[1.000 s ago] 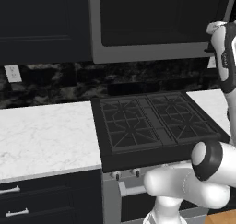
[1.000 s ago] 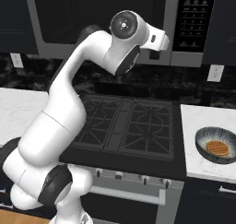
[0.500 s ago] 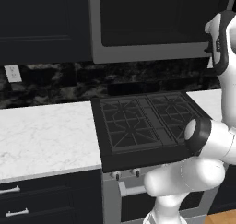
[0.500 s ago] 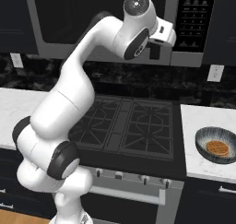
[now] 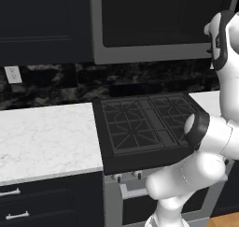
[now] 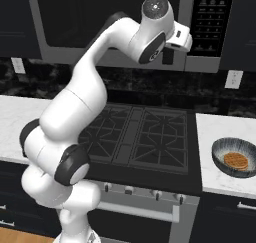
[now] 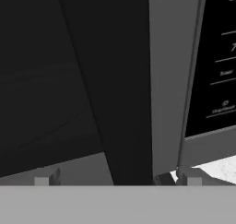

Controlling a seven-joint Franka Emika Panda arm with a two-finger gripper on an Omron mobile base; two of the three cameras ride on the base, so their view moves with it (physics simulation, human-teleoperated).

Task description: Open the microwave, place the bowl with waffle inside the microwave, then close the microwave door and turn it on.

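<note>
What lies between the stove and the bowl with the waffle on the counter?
In the right base view, only bare white counter separates the stove from the bowl holding the waffle.

A glossy white arm (image 6: 80, 102) of smooth, rounded segments was seen, joined by dark grey bands at the joints. A round grey cap with a small centre mark was set on one joint, and a white flange on the hand (image 6: 168, 54).
</note>
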